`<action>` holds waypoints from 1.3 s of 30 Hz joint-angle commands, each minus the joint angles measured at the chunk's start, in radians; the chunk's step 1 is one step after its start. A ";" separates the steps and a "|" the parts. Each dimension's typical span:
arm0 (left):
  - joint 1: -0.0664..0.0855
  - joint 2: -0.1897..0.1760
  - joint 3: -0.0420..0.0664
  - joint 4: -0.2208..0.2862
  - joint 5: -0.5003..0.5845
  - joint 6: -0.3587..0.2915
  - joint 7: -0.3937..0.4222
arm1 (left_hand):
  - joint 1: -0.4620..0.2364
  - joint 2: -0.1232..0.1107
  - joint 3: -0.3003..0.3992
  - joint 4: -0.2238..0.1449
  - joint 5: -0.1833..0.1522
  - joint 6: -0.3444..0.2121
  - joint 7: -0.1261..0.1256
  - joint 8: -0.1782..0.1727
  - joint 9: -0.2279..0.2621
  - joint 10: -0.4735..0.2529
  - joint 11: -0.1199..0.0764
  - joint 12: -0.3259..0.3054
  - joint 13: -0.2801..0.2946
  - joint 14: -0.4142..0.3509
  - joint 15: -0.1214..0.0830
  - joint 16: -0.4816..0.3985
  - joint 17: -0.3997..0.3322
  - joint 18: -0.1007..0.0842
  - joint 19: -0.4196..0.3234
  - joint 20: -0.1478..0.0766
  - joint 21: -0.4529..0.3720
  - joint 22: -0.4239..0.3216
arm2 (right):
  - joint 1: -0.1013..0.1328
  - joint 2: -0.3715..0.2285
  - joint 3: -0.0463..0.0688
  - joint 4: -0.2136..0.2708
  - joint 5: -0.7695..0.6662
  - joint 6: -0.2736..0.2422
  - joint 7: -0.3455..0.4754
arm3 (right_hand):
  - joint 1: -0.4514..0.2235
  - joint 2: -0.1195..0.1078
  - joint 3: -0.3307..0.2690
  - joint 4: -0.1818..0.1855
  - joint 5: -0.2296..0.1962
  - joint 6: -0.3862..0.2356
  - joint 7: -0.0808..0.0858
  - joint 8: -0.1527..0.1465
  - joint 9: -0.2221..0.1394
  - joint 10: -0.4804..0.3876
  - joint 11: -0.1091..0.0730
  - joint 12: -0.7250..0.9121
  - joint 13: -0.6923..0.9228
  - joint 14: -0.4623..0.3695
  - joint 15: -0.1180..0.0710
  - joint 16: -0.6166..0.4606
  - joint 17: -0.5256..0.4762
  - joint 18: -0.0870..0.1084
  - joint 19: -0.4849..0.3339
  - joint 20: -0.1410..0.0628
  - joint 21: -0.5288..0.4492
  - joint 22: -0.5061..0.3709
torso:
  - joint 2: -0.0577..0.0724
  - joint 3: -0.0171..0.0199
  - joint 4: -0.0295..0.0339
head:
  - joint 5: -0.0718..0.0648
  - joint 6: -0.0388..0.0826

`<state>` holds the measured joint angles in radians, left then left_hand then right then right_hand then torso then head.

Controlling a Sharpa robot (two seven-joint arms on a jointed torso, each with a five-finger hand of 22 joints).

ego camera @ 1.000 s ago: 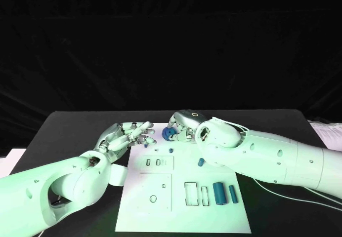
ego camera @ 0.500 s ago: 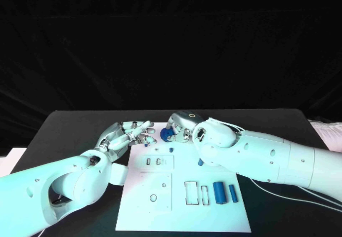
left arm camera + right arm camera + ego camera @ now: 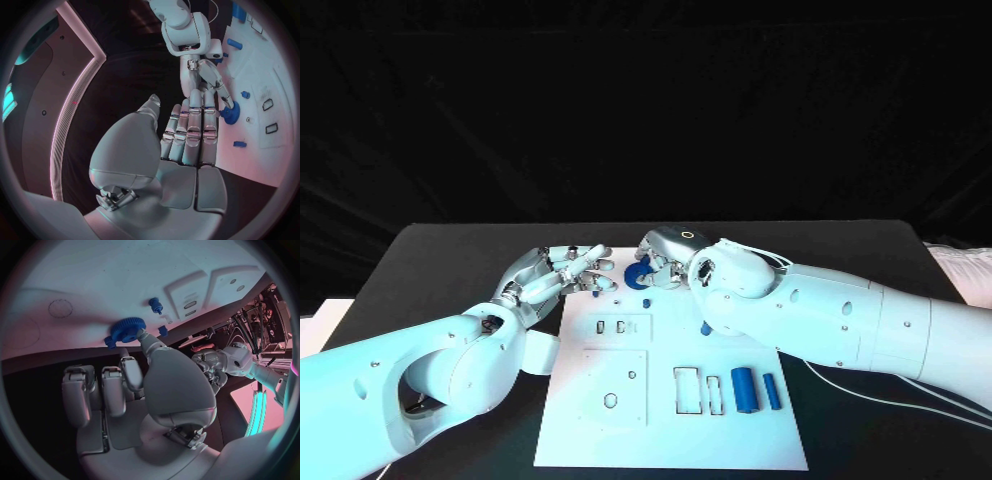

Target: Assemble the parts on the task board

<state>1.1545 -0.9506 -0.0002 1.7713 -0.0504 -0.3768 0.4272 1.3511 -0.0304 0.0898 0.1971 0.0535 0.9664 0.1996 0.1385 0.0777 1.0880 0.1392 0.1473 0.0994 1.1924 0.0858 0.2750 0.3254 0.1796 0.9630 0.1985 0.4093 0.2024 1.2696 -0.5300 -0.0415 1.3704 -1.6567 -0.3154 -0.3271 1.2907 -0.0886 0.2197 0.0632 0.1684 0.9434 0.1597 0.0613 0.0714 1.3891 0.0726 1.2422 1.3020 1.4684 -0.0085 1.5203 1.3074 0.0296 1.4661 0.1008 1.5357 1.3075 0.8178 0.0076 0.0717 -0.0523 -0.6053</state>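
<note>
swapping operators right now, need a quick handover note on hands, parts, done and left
Right robot hand: fingertips on the blue gear at the far edge of the board; whether it grips it I cannot tell.
Left robot hand: holds nothing, fingers out straight, beside the board's far left corner.
Parts: two blue cylinders lie near the board's right edge; a small peg mid-board; small pieces near the gear.
Done: nothing clearly finished.
Left: seat the gear, then fit the cylinders and small pieces; the rectangular slots look unfilled.
</note>
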 commanded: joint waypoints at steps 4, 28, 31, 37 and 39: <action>0.001 0.001 0.001 0.002 0.002 0.019 0.001 | 0.003 0.009 0.001 -0.007 0.001 0.003 0.005 -0.005 -0.002 0.003 0.005 -0.008 0.001 -0.005 0.001 -0.003 0.005 0.001 -0.006 0.000 -0.007 0.000 | 0.000 0.001 0.000 -0.001 0.011 0.049 0.000 | -0.032 -0.009 -0.032 0.033 0.001 -0.008 0.003 0.003 -0.002 -0.006 0.002 -0.006 -0.004 0.077 0.010 -0.007 0.144 -0.005 0.028 0.011 -0.006 0.160 | 0.000 0.0004 0.0000 | 0.000 -0.001; 0.001 -0.001 0.001 0.001 0.002 0.018 -0.004 | 0.002 0.010 0.000 -0.007 0.001 0.002 0.006 -0.006 -0.002 0.003 0.006 -0.010 0.001 -0.006 0.002 -0.004 0.007 0.001 -0.006 0.000 -0.007 0.000 | 0.000 -0.046 -0.001 0.034 0.071 -0.069 0.023 | -0.071 0.036 -0.056 0.119 0.076 0.027 -0.005 0.005 -0.001 0.023 -0.004 0.040 0.037 0.080 0.005 -0.003 0.154 -0.007 0.036 0.008 -0.002 0.170 | 0.000 0.0011 -0.0022 | -0.006 0.002; 0.001 -0.002 0.001 0.000 0.002 0.019 -0.004 | 0.002 0.010 0.000 -0.007 0.001 0.002 0.006 -0.006 -0.002 0.003 0.006 -0.010 0.001 -0.006 0.002 -0.004 0.007 0.001 -0.006 0.000 -0.007 0.000 | 0.000 -0.085 0.000 0.069 0.097 -0.132 0.045 | -0.055 0.034 -0.053 0.117 0.126 0.030 -0.006 0.006 -0.001 0.019 -0.005 0.035 0.035 0.079 0.005 -0.005 0.150 -0.006 0.033 0.007 -0.004 0.165 | -0.002 0.0016 -0.0040 | -0.010 0.003; 0.001 -0.004 0.001 -0.002 0.002 0.027 -0.004 | 0.002 0.010 0.000 -0.007 0.001 0.002 0.006 -0.006 -0.002 0.003 0.006 -0.010 0.001 -0.006 0.002 -0.004 0.007 0.001 -0.006 0.000 -0.007 0.000 | 0.003 -0.215 0.009 0.161 0.217 -0.138 0.148 | 0.009 0.019 -0.039 0.080 0.109 0.030 -0.005 0.004 -0.002 0.023 -0.007 0.042 0.043 0.080 0.002 -0.003 0.154 -0.007 0.035 0.005 -0.003 0.169 | -0.004 0.0030 -0.0063 | -0.007 0.008; 0.001 -0.006 0.001 -0.004 0.002 0.029 -0.002 | 0.001 0.010 0.000 -0.007 0.001 0.002 0.006 -0.007 -0.002 0.003 0.006 -0.011 0.001 -0.007 0.002 -0.005 0.007 0.001 -0.006 0.000 -0.007 0.000 | 0.008 -0.273 0.011 0.186 0.261 -0.110 0.219 | 0.065 0.014 -0.023 0.039 0.035 0.031 -0.004 0.005 -0.002 0.025 -0.006 0.047 0.048 0.080 0.002 -0.003 0.156 -0.006 0.032 0.004 -0.005 0.165 | -0.006 0.0032 -0.0092 | -0.007 0.010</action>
<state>1.1545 -0.9560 -0.0002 1.7678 -0.0502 -0.3737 0.4180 1.3511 -0.0304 0.0898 0.1972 0.0535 0.9664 0.1996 0.1385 0.0770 1.0880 0.1392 0.1423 0.0994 1.1924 0.0858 0.2750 0.3310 0.1796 0.9630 0.1985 0.4046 0.2024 1.2740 -0.7772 -0.0317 1.5404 -1.5032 -0.4178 -0.2413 1.3343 -0.0717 0.1909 0.1195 0.2310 0.9683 0.1571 0.0691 0.0709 1.4072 0.0653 1.2860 1.3078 1.4648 -0.0052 1.5164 1.3078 0.0297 1.4661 0.1077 1.5358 1.3081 0.8144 0.0103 0.0666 -0.0603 -0.5970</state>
